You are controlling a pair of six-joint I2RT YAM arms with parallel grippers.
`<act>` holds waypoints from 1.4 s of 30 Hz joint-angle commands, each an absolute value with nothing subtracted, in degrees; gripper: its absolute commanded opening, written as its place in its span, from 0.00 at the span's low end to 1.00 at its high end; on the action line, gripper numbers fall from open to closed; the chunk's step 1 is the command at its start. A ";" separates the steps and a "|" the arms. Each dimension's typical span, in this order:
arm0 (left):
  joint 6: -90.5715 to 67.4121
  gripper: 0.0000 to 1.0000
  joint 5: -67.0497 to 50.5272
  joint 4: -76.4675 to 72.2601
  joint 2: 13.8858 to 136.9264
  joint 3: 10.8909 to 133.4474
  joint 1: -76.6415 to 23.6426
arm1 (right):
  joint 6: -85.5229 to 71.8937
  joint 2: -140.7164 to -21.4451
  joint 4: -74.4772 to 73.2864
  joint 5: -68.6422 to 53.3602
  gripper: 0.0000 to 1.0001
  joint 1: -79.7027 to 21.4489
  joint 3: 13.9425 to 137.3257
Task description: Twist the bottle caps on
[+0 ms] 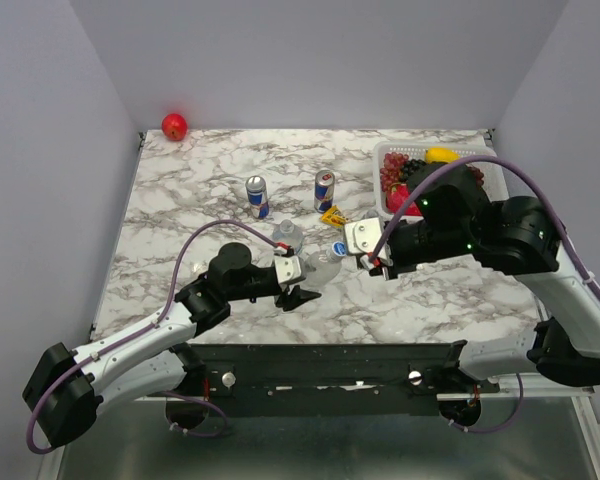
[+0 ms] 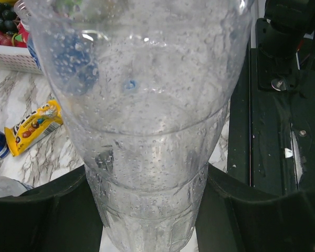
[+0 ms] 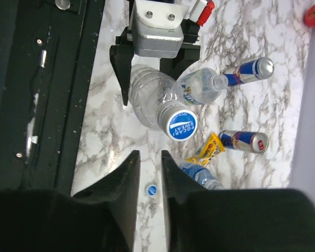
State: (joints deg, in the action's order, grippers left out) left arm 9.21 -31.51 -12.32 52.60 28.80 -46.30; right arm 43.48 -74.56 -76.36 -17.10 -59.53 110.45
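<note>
Bottle (image 2: 147, 157): pinched by left claw (image 3: 147, 79).
Cap (image 3: 182, 124): blue, seated on that bottle's neck.
Right claw (image 3: 149, 156): narrowly spread, empty, just beside bottle's cap.
Tip: centre over cap, pinch squarely, then twist.

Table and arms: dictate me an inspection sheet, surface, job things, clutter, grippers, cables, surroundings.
Surface: marble table, no spill seen.
Job's things: held bottle wears blue cap; second bottle without blue cap; third bottle partly hidden; loose cap lying nearby.
Clutter: cans, candy packet, fruit basket, apple.
Grippers: left gripper shut on held bottle; right gripper slightly open, empty.
Cables: purple cables loop over both arms.
Surroundings: plain walls; nothing else seen.
</note>
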 commanded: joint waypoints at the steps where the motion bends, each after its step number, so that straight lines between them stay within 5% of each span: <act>1: 10.90 0.00 -32.52 -9.76 52.03 30.23 -45.79 | 39.55 -74.09 -75.15 -15.47 0.43 -59.33 109.69; 6: 11.51 0.00 -33.31 -7.65 51.86 30.94 -45.70 | 40.26 -73.39 -70.50 -13.80 0.79 -59.06 105.92; 14: 12.13 0.00 -34.19 -6.86 51.85 31.46 -45.62 | 39.55 -75.32 -66.89 -16.70 0.87 -59.06 105.12; 16: 12.39 0.00 -34.37 -6.86 51.94 31.55 -45.62 | 39.90 -75.85 -66.71 -16.96 1.00 -58.98 105.12; 42: 7.21 0.00 -34.01 -11.60 52.38 31.29 -42.72 | 42.54 -76.20 -67.41 -18.02 1.00 -59.06 98.53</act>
